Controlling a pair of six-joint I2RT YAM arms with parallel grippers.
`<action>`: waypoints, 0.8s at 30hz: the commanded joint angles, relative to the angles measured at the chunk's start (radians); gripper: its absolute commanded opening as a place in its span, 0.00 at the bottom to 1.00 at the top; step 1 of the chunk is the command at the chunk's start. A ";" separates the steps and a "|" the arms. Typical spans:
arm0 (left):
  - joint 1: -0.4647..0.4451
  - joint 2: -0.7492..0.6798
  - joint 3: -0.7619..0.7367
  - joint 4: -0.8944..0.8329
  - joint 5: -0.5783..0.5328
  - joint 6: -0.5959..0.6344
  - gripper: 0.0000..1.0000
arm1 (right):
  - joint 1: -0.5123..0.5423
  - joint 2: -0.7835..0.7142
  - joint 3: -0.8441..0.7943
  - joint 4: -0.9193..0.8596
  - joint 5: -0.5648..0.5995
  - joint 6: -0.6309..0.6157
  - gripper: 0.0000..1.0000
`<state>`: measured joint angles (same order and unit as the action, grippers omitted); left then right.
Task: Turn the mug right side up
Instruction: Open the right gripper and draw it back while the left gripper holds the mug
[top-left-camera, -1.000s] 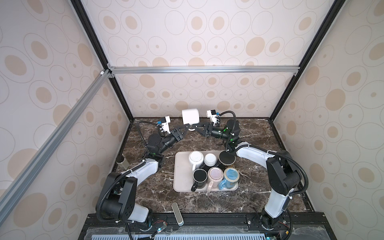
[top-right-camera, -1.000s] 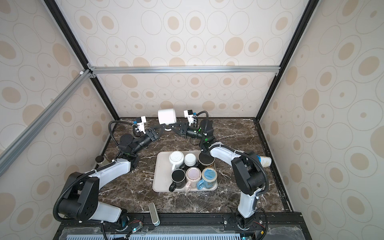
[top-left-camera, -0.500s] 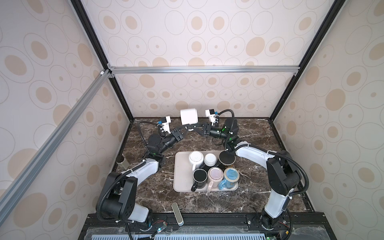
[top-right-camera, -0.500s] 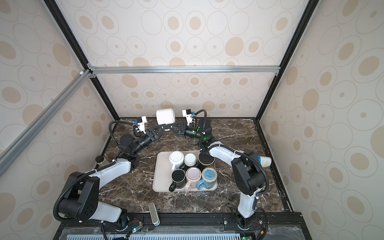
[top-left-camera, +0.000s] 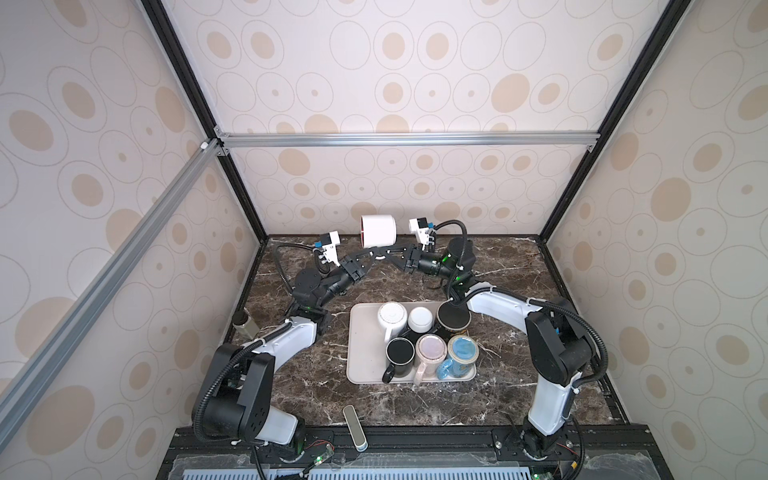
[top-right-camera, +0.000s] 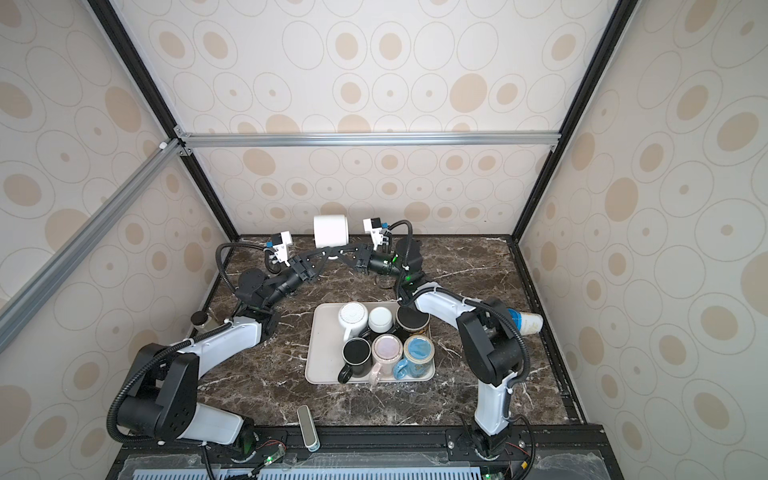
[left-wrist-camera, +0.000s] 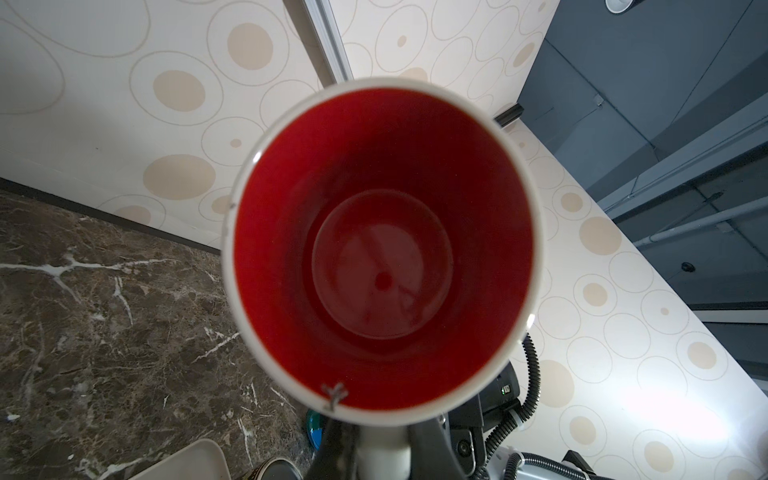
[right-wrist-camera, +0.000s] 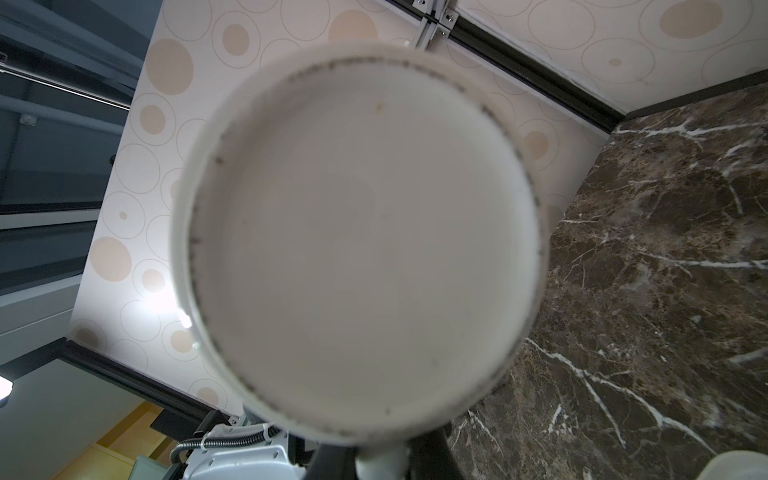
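Observation:
A white mug with a red inside hangs in the air on its side above the back of the table, mouth toward the left. Below it, both grippers meet at its handle. My left gripper is shut on the handle, and its wrist view looks straight into the red inside of the mug. My right gripper is shut on the same handle from the other side, facing the mug's white base.
A beige tray in the middle of the marble table holds several mugs, some bottom up, some upright. A small jar stands at the left edge, a grey bar lies at the front, and a paper cup lies behind the right arm.
My left gripper's jaws have closed on the mug's handle. The mug has drifted slightly left while staying on its side in the air; my right gripper has kept its grip.

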<state>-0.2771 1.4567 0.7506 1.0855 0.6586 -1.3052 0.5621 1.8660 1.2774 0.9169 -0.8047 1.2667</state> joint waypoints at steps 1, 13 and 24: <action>-0.001 -0.010 0.038 0.023 -0.042 0.052 0.00 | 0.038 -0.001 0.036 0.076 -0.093 0.033 0.00; -0.001 -0.019 0.037 -0.007 -0.080 0.092 0.00 | 0.038 0.009 0.030 0.067 -0.087 0.030 0.32; -0.003 -0.019 0.121 -0.245 -0.155 0.232 0.00 | -0.033 -0.094 -0.131 0.043 -0.042 0.039 0.48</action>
<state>-0.2810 1.4567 0.7795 0.9165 0.5652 -1.1763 0.5644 1.8538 1.2011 0.9249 -0.8440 1.2835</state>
